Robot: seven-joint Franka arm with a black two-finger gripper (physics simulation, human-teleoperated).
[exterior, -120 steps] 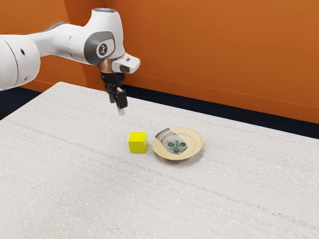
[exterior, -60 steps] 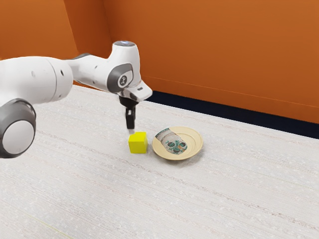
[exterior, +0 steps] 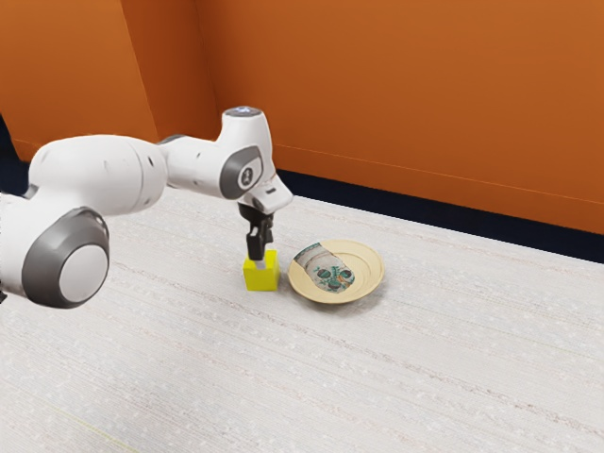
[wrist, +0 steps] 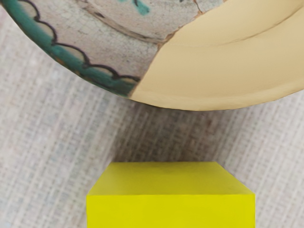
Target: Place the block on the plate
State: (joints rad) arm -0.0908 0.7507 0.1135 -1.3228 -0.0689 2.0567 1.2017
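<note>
The black two-finger gripper is down at the bright yellow, smooth-sided cube block, overlapping its upper part in the exterior view; whether it is spread or pinching the block, I cannot tell. The block sits upright on the table, just beside the plate and not on it.

It looks rigid and probably light, so a firm, even squeeze should not dent it. The best hold is across two opposite upright faces, about mid-height and centred; a grip near the top edge could let it tip, and the plain faces may be a little slippery.

Beyond a narrow, shadowed strip of table lies the round cream plate with a patterned, green-edged patch. It looks like glazed pottery, likely brittle, so the block should be lifted clear of the raised rim and lowered gently onto the middle. Farther back stands the orange wall.
</note>
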